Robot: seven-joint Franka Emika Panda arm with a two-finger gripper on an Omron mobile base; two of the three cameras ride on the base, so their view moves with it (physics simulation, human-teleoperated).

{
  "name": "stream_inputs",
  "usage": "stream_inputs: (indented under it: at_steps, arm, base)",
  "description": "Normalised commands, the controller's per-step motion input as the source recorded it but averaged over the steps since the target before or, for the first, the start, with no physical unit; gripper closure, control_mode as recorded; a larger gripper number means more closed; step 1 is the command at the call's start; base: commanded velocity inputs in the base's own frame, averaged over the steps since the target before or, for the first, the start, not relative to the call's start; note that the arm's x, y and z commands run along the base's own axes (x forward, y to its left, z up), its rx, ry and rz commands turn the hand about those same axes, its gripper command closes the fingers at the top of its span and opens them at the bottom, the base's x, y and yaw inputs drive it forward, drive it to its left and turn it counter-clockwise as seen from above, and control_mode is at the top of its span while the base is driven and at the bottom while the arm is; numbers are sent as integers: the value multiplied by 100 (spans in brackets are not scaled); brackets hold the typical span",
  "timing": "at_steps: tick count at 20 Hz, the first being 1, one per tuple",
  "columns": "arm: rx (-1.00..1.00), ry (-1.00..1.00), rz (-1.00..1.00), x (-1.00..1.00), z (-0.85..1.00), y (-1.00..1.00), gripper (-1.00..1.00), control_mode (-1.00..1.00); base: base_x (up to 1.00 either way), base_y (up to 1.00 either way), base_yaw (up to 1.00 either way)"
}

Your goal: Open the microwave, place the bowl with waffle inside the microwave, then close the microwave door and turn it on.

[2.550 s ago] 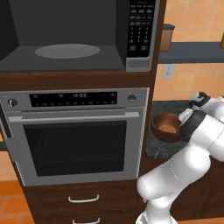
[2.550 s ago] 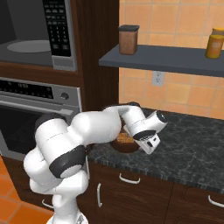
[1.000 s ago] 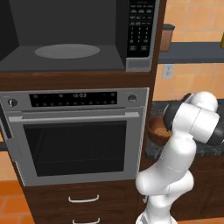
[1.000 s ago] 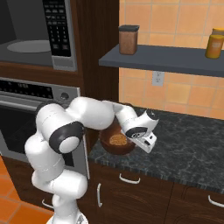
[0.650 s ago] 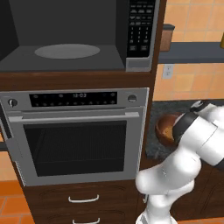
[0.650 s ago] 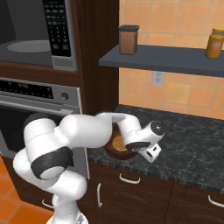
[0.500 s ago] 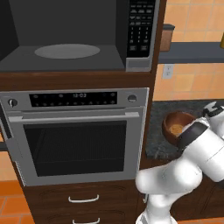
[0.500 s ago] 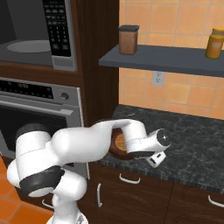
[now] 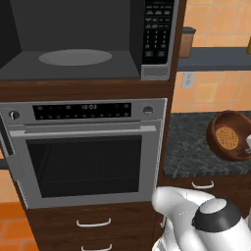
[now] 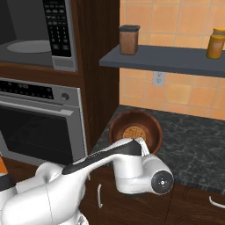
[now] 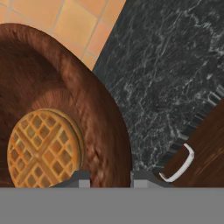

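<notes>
Dark speckled stone counter (image 10: 193, 149) spans under and beyond the gripper (image 11: 107, 177). Grey wall shelf (image 10: 162, 61), above the gripper, carries a brown lidded canister (image 10: 129, 40) and a yellow jar (image 10: 215, 43).

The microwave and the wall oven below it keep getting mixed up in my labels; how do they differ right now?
The microwave stands open, showing a dark cavity with a round grey turntable; the wall oven is shut behind a windowed door. The microwave's controls are a black keypad at its right; the oven's are a horizontal strip with knobs and a display above its door. Both are silver-grey and built into the same wooden column.
</notes>
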Motion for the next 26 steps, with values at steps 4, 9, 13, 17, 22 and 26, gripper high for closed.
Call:
stream_inputs:
  at_steps: [4, 9, 13, 17, 22, 26]
  arm:
    - [11, -11, -2, -65, 100, 15, 100, -100]
    - [0, 11, 3, -47, 100, 41, 100, -100]
    - [0, 9, 11, -42, 99, 48, 100, -100]
    - [2, 10, 8, -59, 80, 41, 100, -100]
    - [1, 13, 6, -45, 58, 66, 100, -100]
    - [3, 3, 6, -31, 51, 81, 100, -100]
  base:
    - [0, 0, 0]
    - [0, 0, 0]
    - [0, 0, 0]
    - [0, 0, 0]
    - [0, 0, 0]
    - [0, 0, 0]
